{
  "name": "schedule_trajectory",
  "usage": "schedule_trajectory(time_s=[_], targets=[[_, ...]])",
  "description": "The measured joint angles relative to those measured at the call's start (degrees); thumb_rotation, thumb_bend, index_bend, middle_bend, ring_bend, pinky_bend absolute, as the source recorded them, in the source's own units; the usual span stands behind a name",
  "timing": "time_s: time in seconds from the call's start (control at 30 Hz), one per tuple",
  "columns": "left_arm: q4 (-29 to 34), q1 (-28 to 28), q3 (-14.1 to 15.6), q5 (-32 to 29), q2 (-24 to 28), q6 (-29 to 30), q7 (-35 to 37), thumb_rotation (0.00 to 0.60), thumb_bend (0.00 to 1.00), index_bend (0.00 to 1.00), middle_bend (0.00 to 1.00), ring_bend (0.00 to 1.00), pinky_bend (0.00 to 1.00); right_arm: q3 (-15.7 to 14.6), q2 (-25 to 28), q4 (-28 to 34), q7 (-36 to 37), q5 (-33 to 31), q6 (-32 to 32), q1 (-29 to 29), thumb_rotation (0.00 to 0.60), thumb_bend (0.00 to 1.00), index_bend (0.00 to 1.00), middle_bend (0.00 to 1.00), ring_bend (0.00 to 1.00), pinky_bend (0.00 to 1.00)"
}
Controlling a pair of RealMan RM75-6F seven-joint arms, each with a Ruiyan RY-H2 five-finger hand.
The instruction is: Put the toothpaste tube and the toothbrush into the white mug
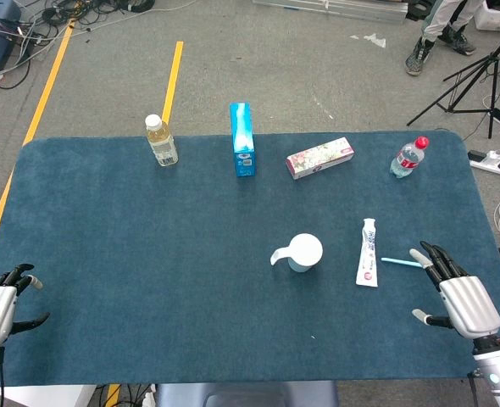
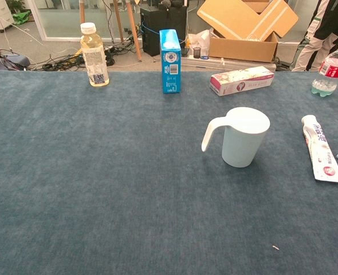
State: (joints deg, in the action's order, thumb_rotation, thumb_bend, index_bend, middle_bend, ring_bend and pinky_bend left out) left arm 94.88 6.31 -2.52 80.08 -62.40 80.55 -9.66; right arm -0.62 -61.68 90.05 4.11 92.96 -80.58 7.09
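Two robot hands are seen in the head view only. The right robot hand (image 1: 458,292) is built with a silver-grey ribbed back plate, from which black fingers (image 1: 432,254) with pale grey tips extend. A silver cylindrical wrist with a small blue marking is attached below it. The left robot hand (image 1: 2,303) is made the same way: white-grey ribbed back, black fingers, pale tips, and a thin black cable running along the wrist.
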Motion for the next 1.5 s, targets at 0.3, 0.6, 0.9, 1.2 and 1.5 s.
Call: schedule_trajectory(time_s=[0.3, 0.6, 0.9, 1.2, 1.5], targets=[[0.30, -0.22, -0.04, -0.82, 0.00, 0.10, -0.44, 0.600, 0.00, 0.45, 0.26, 0.31, 0.39, 0.16, 0.34, 1.05, -5.03, -2.86, 2.84, 0.78, 0.600, 0.00, 0.00, 0.00, 0.00, 0.37], [0.64, -0.46, 0.04, -0.70, 0.21, 0.28, 0.70, 0.600, 0.00, 0.45, 0.27, 0.32, 0.39, 3.74, -1.61, 2.67, -9.20, -9.05, 2.25, 0.85, 0.600, 0.05, 0.06, 0.25, 0.27, 0.54], [1.50, -1.03, 0.32, 0.81, 0.84, 1.68, 1.89, 0.600, 0.00, 0.46, 0.28, 0.32, 0.39, 6.58, 1.71, 7.38, -7.44, -16.83, 11.16, 4.58, 0.600, 0.35, 0.08, 0.86, 0.93, 0.99], [1.47, -0.90, 0.34, 0.40, 0.85, 1.03, 1.94, 0.600, 0.00, 0.46, 0.28, 0.32, 0.39, 9.60, 4.60, 12.00, -8.83, -32.69, 23.56, 11.49, 0.600, 0.52, 0.08, 0.97, 1.00, 1.00], [1.76, -1.07, 0.18, 0.43, 1.40, 1.31, 3.21, 0.600, 0.00, 0.47, 0.29, 0.32, 0.39, 10.92, 1.62, 9.40, -11.53, -46.50, 32.21, 18.38, 0.600, 0.54, 0.08, 0.98, 1.00, 1.00]])
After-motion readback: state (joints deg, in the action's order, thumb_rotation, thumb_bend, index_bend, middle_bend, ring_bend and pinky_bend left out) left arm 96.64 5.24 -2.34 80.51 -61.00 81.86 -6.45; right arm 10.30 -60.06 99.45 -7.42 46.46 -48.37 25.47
